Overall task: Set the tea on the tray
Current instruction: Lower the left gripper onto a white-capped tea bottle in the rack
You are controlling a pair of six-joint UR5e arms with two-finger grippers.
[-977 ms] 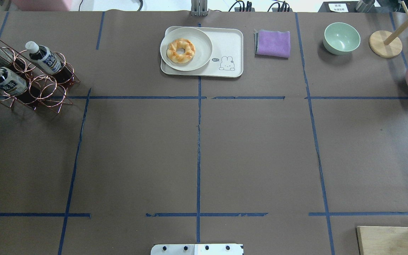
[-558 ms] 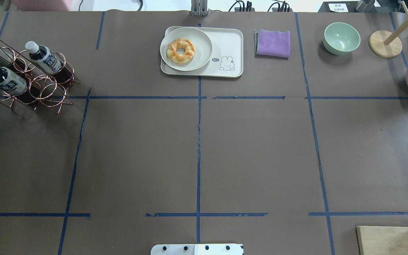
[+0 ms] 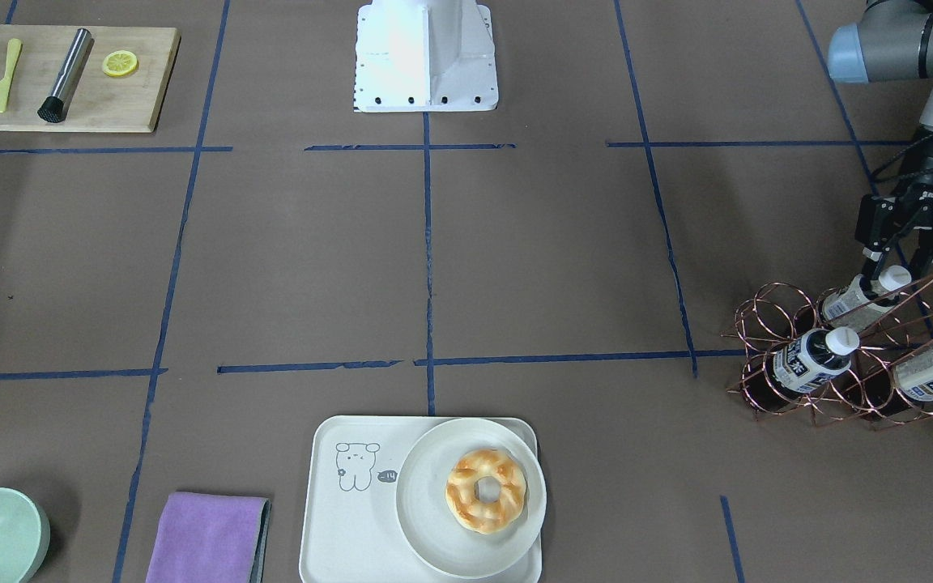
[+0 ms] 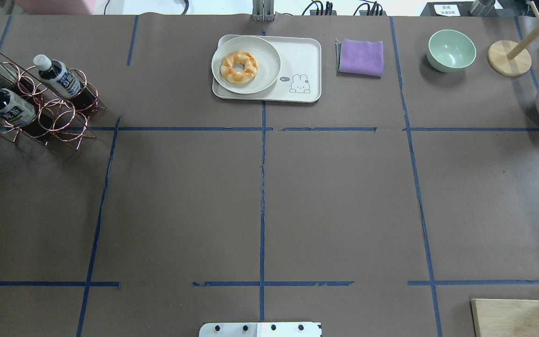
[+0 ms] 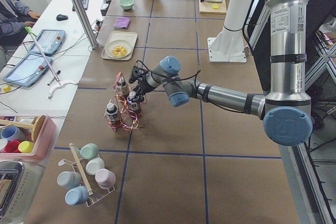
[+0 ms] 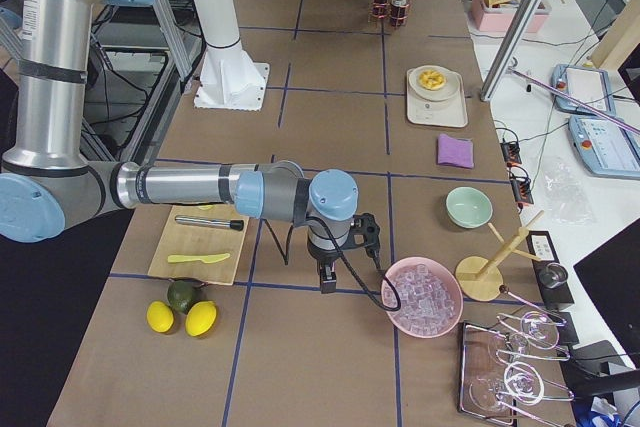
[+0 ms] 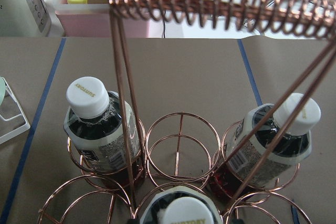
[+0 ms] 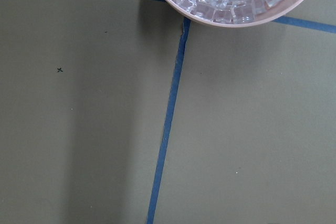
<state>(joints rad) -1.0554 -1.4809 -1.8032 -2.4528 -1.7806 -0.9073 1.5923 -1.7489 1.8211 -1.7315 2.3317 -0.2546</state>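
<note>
Tea bottle [image 3: 855, 298] leans in a wire rack [image 3: 766, 312] by the left edge of the surface [image 3: 515, 267], cap [image 3: 893, 278] exposed for gripping; the left end effector [image 3: 896, 257], spread open, straddles it. Tray [image 3: 337, 518] waits mid far edge. Right end effector [image 6: 325, 282]: wide open, empty.

Left arm [image 5: 226, 97]: forearm stretched nearly level, far out to robot's left; wrist bent downward. Left pincer [image 3: 894, 267] angled down and away from base, fingers [image 3: 872, 257] spread apart. Right arm [image 6: 190, 187]: forearm level, reaching out to robot's right; wrist turned down. Right pincer [image 6: 327, 285] pointing straight down, well above the table; fingers wide open.
</note>
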